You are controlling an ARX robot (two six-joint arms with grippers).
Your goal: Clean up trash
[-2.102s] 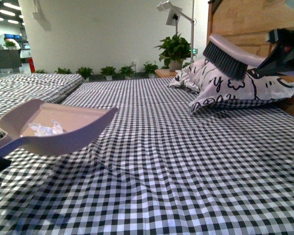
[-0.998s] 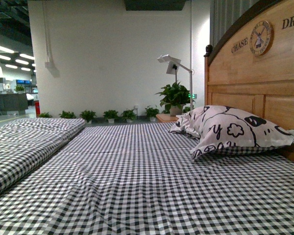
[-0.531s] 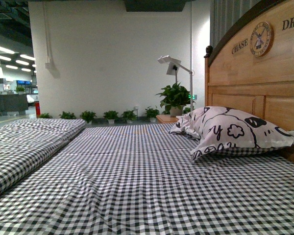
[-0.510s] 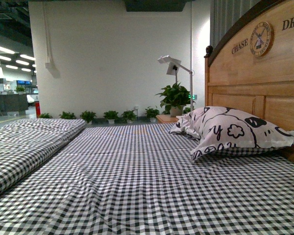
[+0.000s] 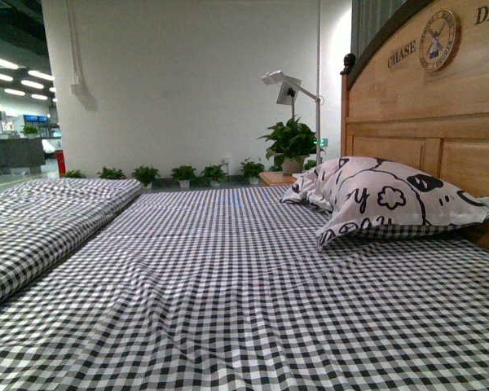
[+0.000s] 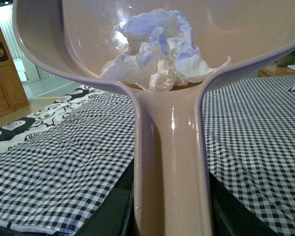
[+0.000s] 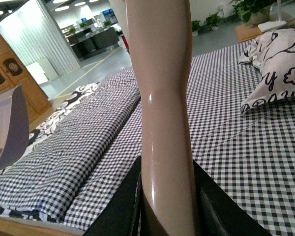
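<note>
In the left wrist view my left gripper (image 6: 169, 216) is shut on the handle of the beige dustpan (image 6: 169, 147), held above the checked bedspread. The trash (image 6: 155, 51), a crumpled wad of white paper, lies in the pan's scoop. In the right wrist view my right gripper (image 7: 166, 211) is shut on the pale handle of the brush (image 7: 162, 88); its bristles are out of view. An edge of the dustpan (image 7: 7, 125) shows at that view's side. Neither gripper nor tool shows in the front view.
The black-and-white checked bedspread (image 5: 244, 285) fills the front view. A patterned pillow (image 5: 383, 199) leans by the wooden headboard (image 5: 424, 106) at the right. A folded checked quilt (image 5: 41, 212) lies on the bed at the left. A lamp (image 5: 289, 90) and potted plants (image 5: 292, 142) stand behind.
Two seconds ago the dustpan with the trash and the brush showed in the front view; both have since left it. The front view has tilted slightly since half a second ago.
</note>
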